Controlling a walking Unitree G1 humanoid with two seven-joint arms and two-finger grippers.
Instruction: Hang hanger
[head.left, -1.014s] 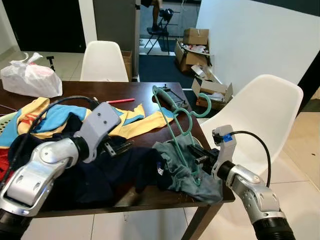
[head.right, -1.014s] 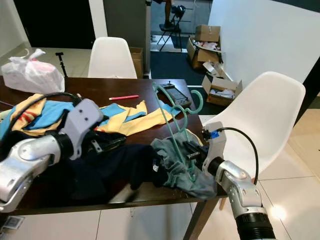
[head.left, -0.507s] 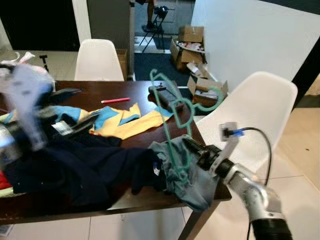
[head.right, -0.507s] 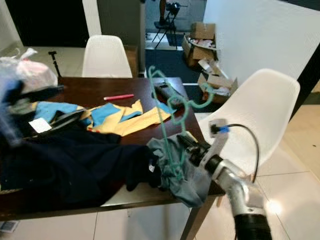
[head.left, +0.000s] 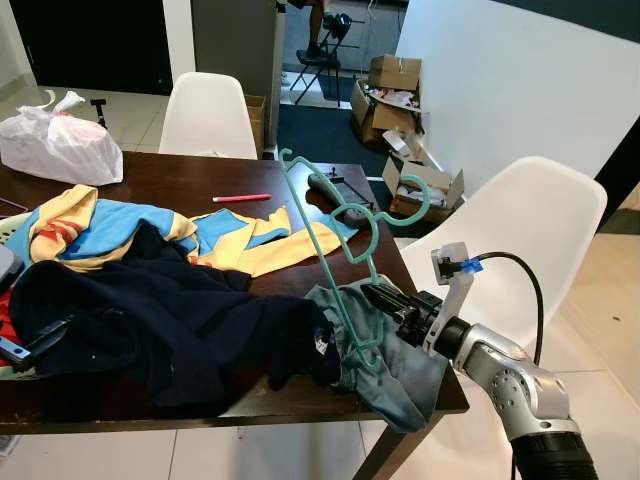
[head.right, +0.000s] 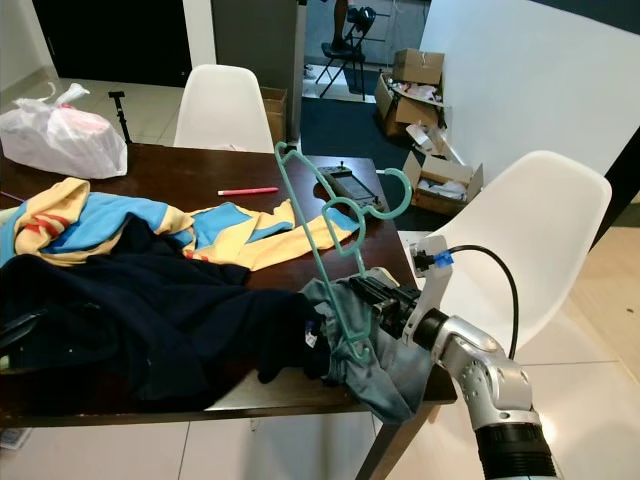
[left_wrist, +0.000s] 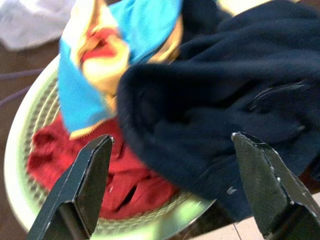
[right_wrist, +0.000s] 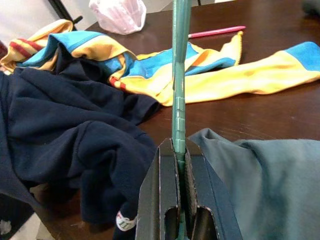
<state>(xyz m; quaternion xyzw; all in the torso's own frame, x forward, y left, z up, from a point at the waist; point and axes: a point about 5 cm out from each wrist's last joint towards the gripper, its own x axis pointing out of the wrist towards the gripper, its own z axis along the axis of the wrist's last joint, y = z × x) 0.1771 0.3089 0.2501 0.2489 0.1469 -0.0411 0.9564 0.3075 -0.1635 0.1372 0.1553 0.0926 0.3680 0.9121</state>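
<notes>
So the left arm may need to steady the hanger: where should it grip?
Judging by its pose, the long straight bar, taken from the robot's left. The hanger stands tilted, its lower end clamped in the right gripper, so that bar is bare and reachable.

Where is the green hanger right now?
The green hanger stands up over the table's right end, pinched by the right tool, above the grey-blue cloth and beside the dark blue jumper.

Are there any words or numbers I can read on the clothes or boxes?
None can be read.
Tag on the dark garment: print too small to read.
Cardboard boxes: no legible lettering.
Hanger in the right gripper: no writing visible.
</notes>
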